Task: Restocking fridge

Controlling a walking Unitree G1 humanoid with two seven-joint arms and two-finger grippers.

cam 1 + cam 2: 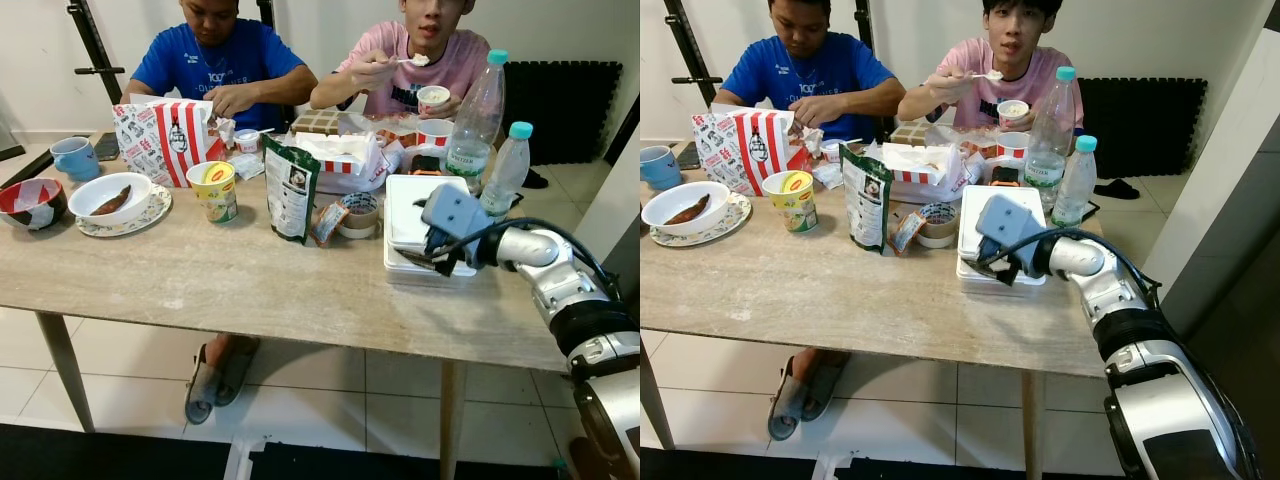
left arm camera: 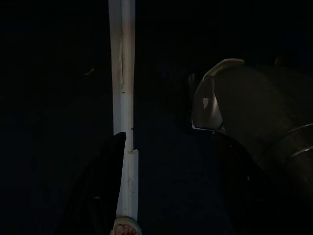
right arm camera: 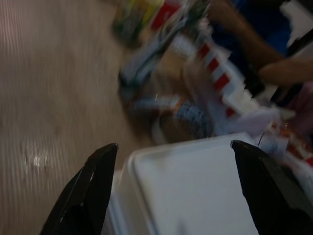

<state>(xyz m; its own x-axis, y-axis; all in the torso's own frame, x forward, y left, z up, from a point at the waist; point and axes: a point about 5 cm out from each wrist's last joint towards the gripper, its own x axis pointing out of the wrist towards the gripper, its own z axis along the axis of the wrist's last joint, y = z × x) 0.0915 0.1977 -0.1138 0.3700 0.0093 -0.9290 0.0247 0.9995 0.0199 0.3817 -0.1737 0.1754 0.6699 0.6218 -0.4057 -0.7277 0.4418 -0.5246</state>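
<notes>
My right gripper [image 3: 171,191], fingers spread, straddles the white box [image 1: 415,215] on the table [image 1: 180,280]; bottles [image 1: 478,110] at 1 o'clock. Box probably light, stiff, slick-lidded: grip opposite side edges. Left arm idle.

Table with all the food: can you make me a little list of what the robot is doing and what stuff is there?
place: wooden dining table
right gripper: open, over the near edge of the white lidded container
left gripper: hanging idle in the dark
bottles: two water bottles behind the container
snacks: green pouch, yellow noodle cup, striped paper bag
dishes: white bowl, blue mug
people: two, seated and eating
</notes>
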